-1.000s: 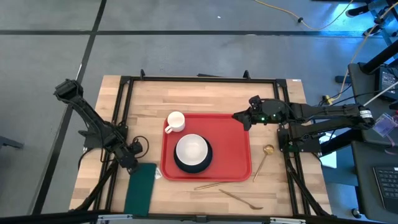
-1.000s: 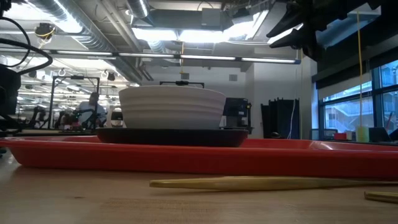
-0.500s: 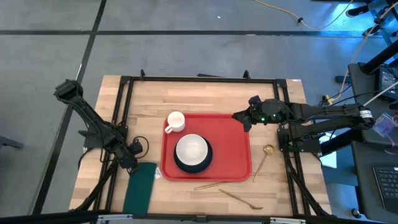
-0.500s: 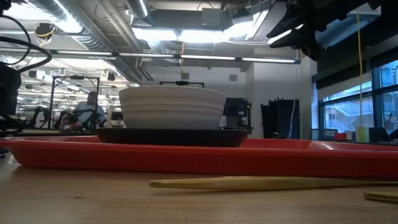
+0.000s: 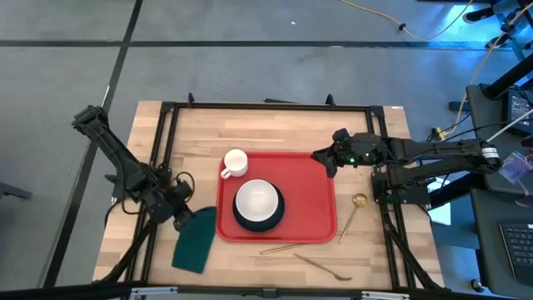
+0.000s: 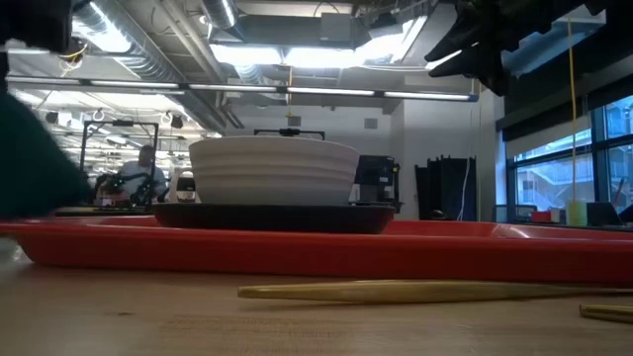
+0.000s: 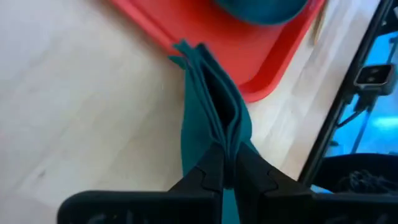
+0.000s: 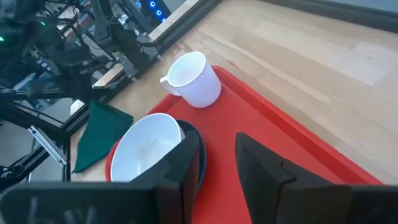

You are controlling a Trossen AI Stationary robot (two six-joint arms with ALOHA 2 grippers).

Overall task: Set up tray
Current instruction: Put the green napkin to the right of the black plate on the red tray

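Note:
The red tray lies mid-table. On it stand a white cup and a white bowl on a dark plate. My left gripper is just off the tray's near left corner, shut on the dark green napkin. The napkin slants away from the gripper toward the near edge. In the low view it shows as a dark shape at the left. My right gripper hovers open over the tray's far right corner, with nothing between its fingers. My left gripper pinches the napkin's far end between its two fingers, on a folded edge of several layers. The fingers slant down from the table's left. The held end is lifted off the wood; whether the near end touches the table, I cannot tell.
A gold spoon lies right of the tray. A long gold utensil lies along the tray's near rim, with a gold fork nearer the table's edge. A black frame runs around the tabletop. Bare wood lies beyond the tray.
My left gripper has risen and shifted a little toward the tray, taking the napkin's far end with it. The napkin lay flat beside the tray a second ago; now it is raised at that end, slanted and turned about.

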